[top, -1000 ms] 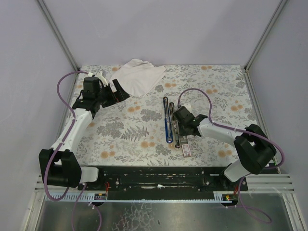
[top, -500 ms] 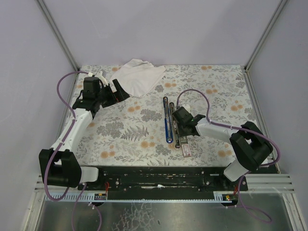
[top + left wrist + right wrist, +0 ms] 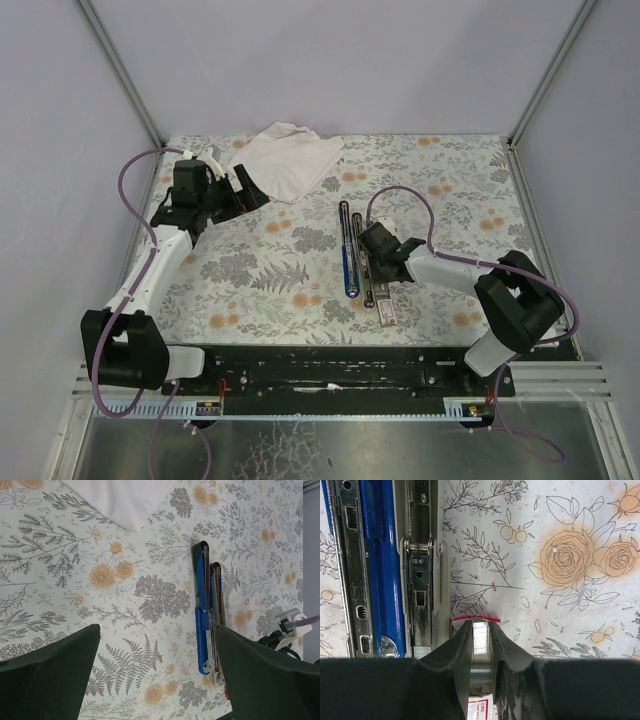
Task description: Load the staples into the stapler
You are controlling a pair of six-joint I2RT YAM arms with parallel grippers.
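Right gripper [image 3: 480, 625] closing over the staples [image 3: 481, 642], beside two staplers lying opened out.
In the last second its jaws have narrowed around the silvery strip in the red-labelled box [image 3: 386, 312], at 5 o'clock on the table [image 3: 450, 180]. The box is on the 3 o'clock side of the silvery stapler [image 3: 366, 270], with the blue stapler [image 3: 347, 255] beyond. I cannot tell whether it grips yet. The left gripper [image 3: 157, 627] hangs spread wide at 10 o'clock. The pick seems to be starting, and nothing is loaded.

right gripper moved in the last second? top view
Yes, slightly. The right gripper has edged down; the blue stapler lies where it was. Its jaws straddle the staples.
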